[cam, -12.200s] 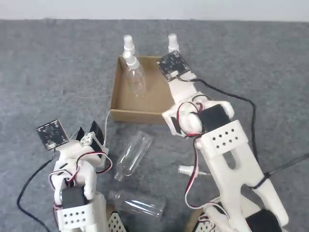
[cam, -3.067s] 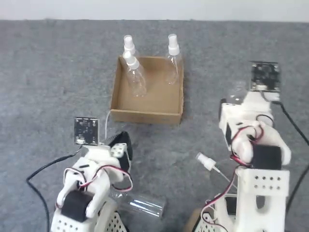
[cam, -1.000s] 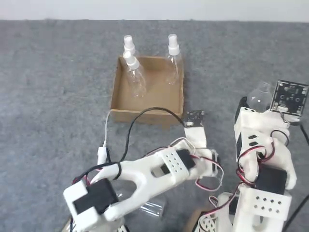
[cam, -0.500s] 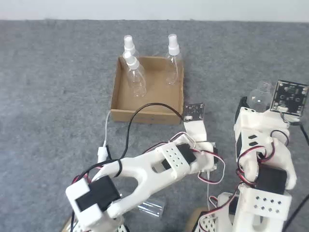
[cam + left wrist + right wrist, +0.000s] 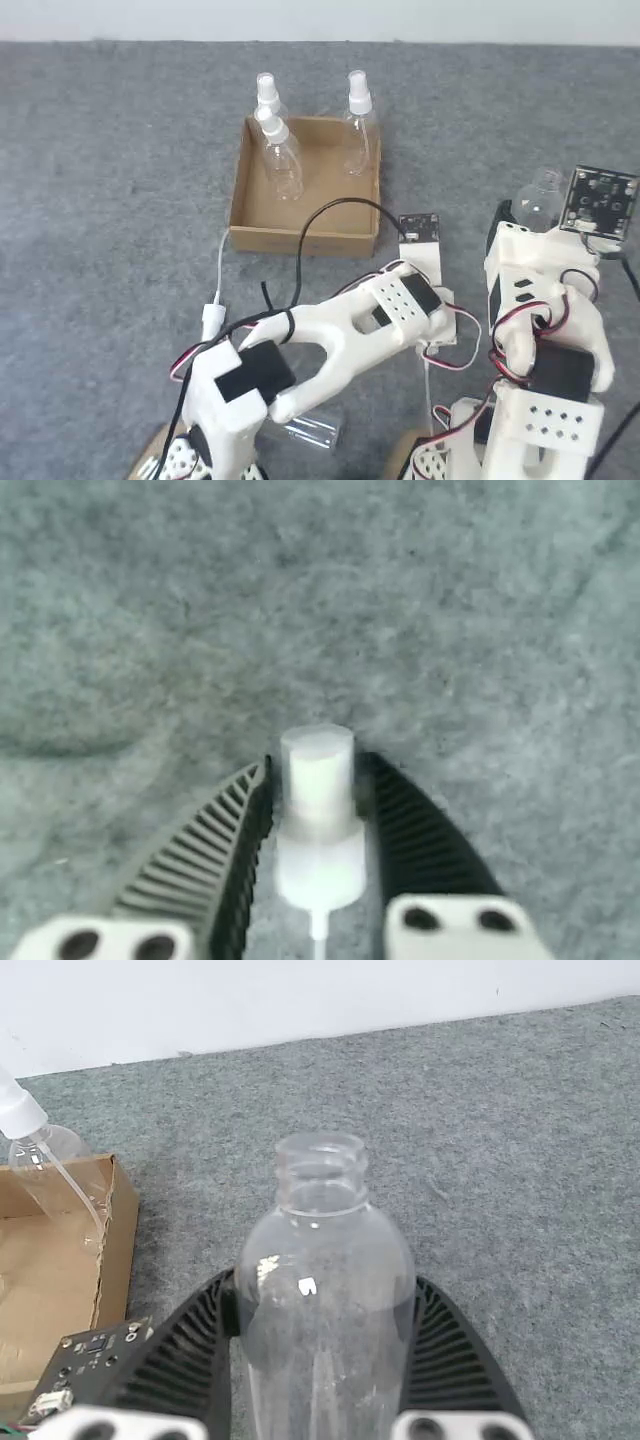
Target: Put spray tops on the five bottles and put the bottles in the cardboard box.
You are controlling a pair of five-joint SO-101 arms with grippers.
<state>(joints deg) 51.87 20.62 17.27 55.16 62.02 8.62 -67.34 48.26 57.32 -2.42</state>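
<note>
My left gripper clenched on spray top, just off box near corner. Right gripper grasps open bottle, right of box. I fear tube missing neck, top twisting in pinch.

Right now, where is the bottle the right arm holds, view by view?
High view: the open bottle sits at the right arm's tip, right of the cardboard box.
Right wrist view: the open bottle stands in the middle, between the right gripper's fingers.
Left wrist view: aimed elsewhere, at a spray top over grey carpet.
Shared landmark: the cardboard box, in high and right wrist views.
</note>
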